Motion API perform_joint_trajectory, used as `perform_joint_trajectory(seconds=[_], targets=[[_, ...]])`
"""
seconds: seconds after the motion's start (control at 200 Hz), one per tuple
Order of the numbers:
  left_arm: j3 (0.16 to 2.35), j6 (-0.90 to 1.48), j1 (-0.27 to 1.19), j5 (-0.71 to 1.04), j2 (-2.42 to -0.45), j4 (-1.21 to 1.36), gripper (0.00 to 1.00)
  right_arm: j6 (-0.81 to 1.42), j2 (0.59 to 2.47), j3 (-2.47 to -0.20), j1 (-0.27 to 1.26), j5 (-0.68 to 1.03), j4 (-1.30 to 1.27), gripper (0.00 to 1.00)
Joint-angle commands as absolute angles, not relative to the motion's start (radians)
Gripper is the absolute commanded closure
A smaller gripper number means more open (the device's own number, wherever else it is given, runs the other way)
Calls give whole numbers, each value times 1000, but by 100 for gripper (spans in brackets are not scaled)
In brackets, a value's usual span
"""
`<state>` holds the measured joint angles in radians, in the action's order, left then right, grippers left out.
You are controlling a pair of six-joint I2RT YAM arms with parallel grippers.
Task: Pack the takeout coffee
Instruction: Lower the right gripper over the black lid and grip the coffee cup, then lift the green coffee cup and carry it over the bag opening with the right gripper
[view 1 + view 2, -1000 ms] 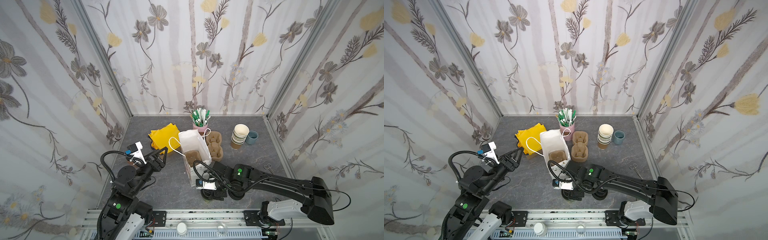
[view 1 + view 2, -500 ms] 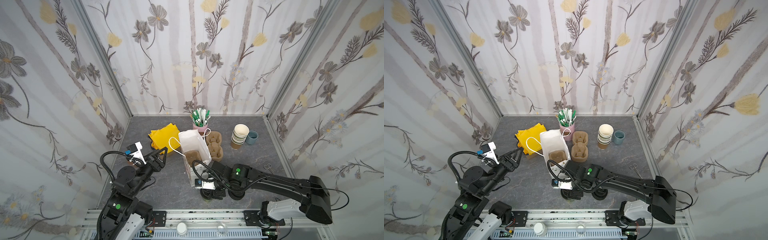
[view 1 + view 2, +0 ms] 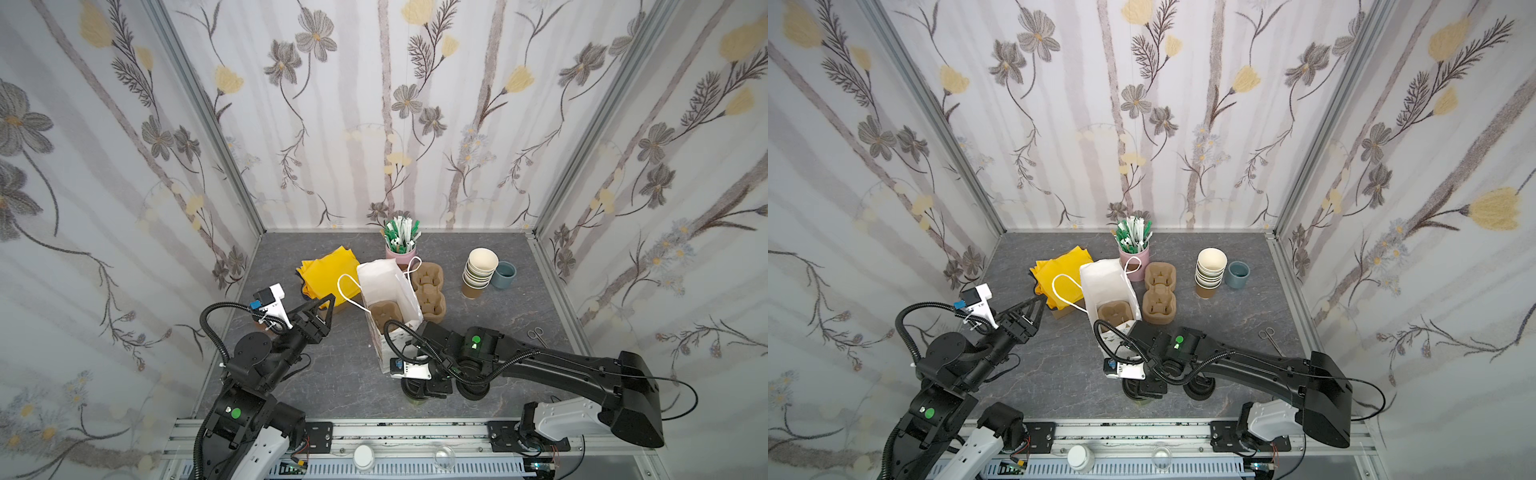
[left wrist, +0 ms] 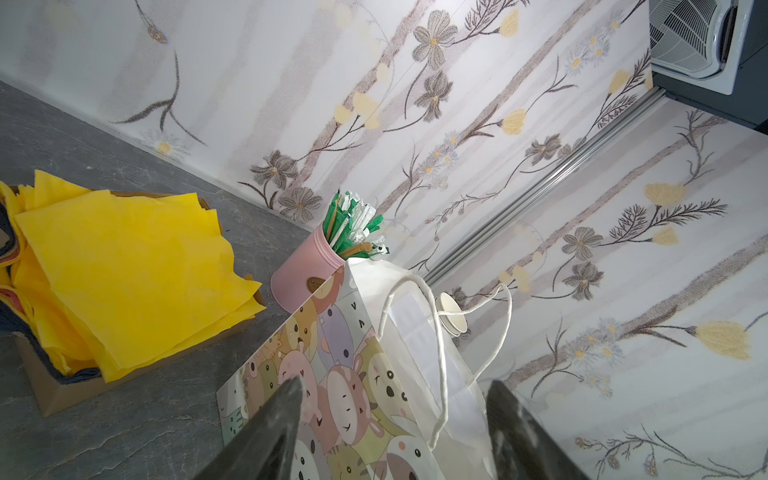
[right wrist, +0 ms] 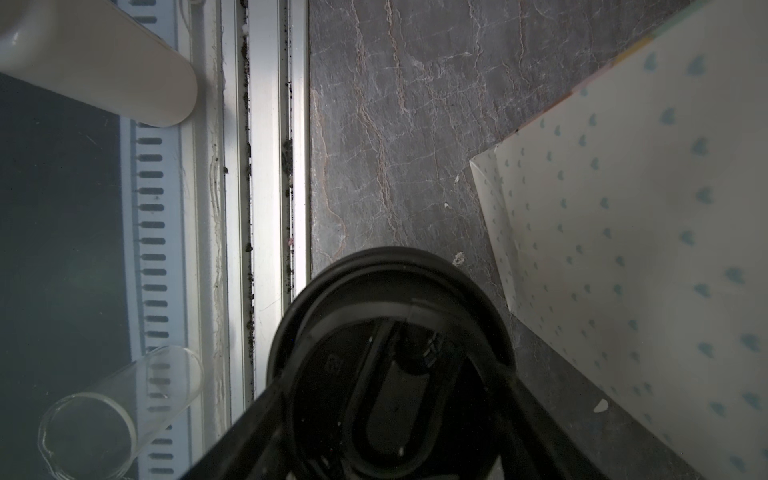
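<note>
The paper bag [image 3: 388, 282] holds a pulp cup carrier [image 3: 384, 311]; the pink cup [image 3: 400, 252] holds wrapped stirrers [image 3: 401, 235]. The takeout coffee [image 5: 390, 353] stands on the tabletop [image 5: 395, 124] between the fingers [image 5: 249, 440] of the right end effector [image 5: 395, 386], grip unclear; the left end effector [image 4: 395, 384] is released.

Grey marbled desk [image 3: 340, 365]. At the back: box of yellow napkins [image 3: 324, 274], pink pot [image 3: 400, 252], white paper bag [image 3: 388, 286], cup carriers [image 3: 430, 293], stacked paper cups [image 3: 478, 274], blue cup [image 3: 503, 274]. Scissors [image 3: 537, 333] lie at the right. At the front stand the takeout coffee [image 5: 386, 286] and a black lid pile [image 3: 471, 394].
</note>
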<state>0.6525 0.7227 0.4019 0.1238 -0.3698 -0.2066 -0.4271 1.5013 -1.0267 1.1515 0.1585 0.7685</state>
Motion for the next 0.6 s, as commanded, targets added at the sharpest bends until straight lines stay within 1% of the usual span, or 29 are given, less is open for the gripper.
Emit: perform_joint_trajectory(seconds=[0.0, 0.3, 0.44, 0.595], targets=[[661, 726, 400, 112, -368, -189, 29, -417, 1488, -1048, 1158, 181, 779, 33], [670, 731, 400, 108, -368, -189, 27, -339, 1454, -1121, 1251, 195, 834, 33], [672, 736, 400, 107, -372, -189, 27, -230, 1434, -1169, 1308, 164, 858, 33], [681, 738, 400, 108, -377, -189, 27, -43, 1436, -1229, 1355, 86, 897, 34]])
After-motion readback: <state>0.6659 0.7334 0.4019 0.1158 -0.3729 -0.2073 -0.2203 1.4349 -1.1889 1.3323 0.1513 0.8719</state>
